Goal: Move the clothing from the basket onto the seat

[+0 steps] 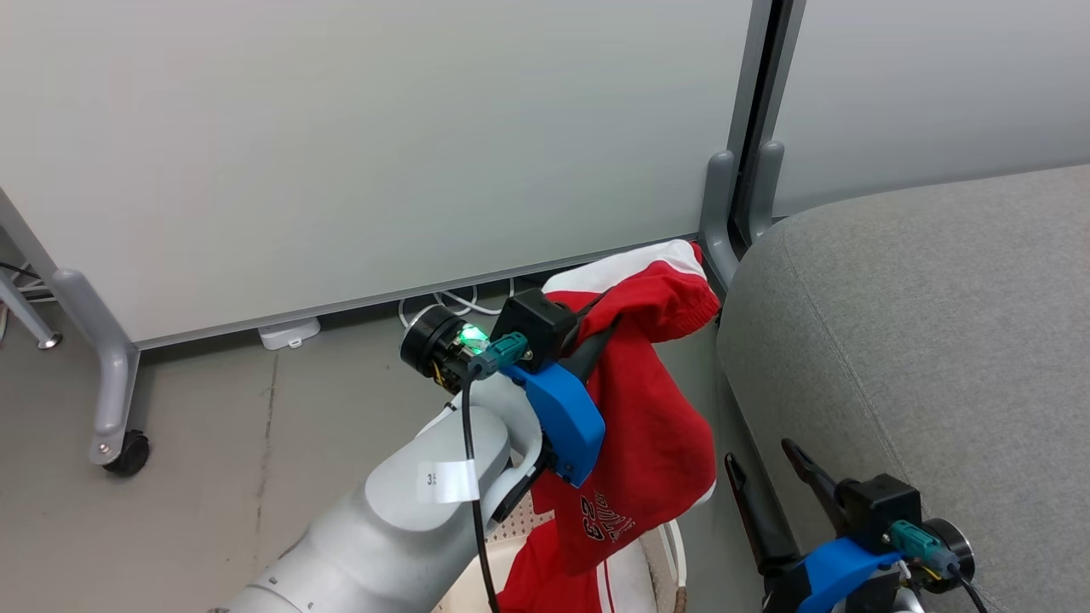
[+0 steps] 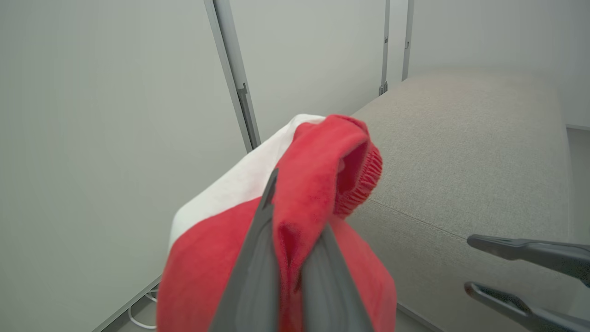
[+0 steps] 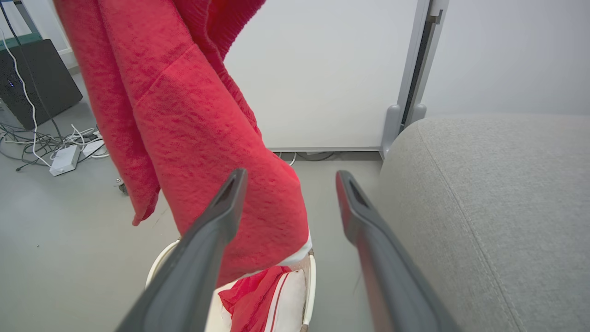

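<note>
Left gripper [image 2: 297, 216] sits nearest in its wrist view, fingers pinched tight on a fold of the red clothing [image 1: 656, 426]. That piece hangs in the air just beside the seat edge, not on it. We see a white panel and an elastic waistband at the top of the bunch, and white lettering low on the hanging cloth. Its lower end drops to the basket [image 3: 159, 260]; whether the hem touches the rim we cannot tell. A striped piece [image 3: 258, 295], red with white stripes, lies inside the basket, which stands on the floor [image 1: 213, 443] just beside the seat [image 1: 937, 340]. No garment lies on the part of the grey upholstery we can see. Right gripper [image 3: 290, 177] hangs low between basket and seat, jaws wide apart, holding nothing. Behind these are a pale partition panel [image 1: 383, 145] on a castered leg [image 1: 115, 400] and cables [image 3: 41, 138] on the floor.

Progress, our call: early to middle. The lift is done for one piece; the carry across and the release over the seat are left. After that, at least one more piece has to come out of the basket.
</note>
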